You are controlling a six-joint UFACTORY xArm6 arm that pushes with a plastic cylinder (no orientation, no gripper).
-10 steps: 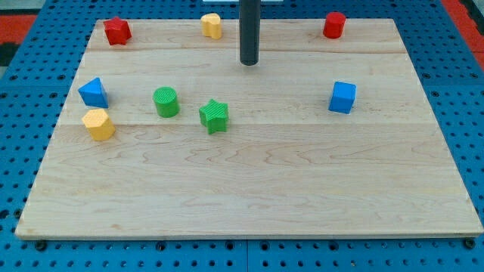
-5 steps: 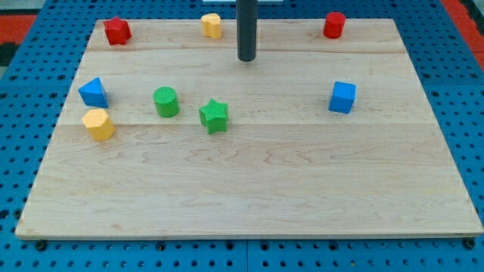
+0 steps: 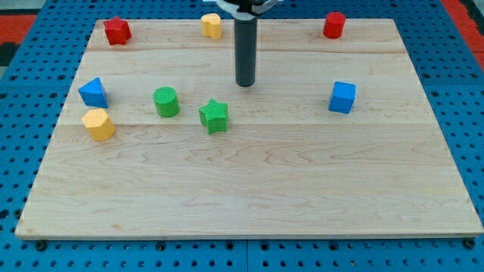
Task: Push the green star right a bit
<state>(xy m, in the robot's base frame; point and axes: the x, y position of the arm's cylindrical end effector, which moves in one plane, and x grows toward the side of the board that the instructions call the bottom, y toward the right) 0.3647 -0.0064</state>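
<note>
The green star [image 3: 214, 115] lies on the wooden board [image 3: 249, 189], left of the middle. My tip [image 3: 244, 84] is above and to the right of the star in the view, a short gap away and not touching it. A green cylinder [image 3: 165, 101] stands just left of the star.
A blue triangular block [image 3: 93, 92] and a yellow block [image 3: 98, 124] sit near the board's left edge. A red block [image 3: 116, 31], a yellow block [image 3: 212, 26] and a red cylinder [image 3: 333, 25] line the top edge. A blue cube [image 3: 342, 97] is at the right.
My tip has moved toward the view's bottom, closer to the green star, after a small drift up and left. No block has moved.
</note>
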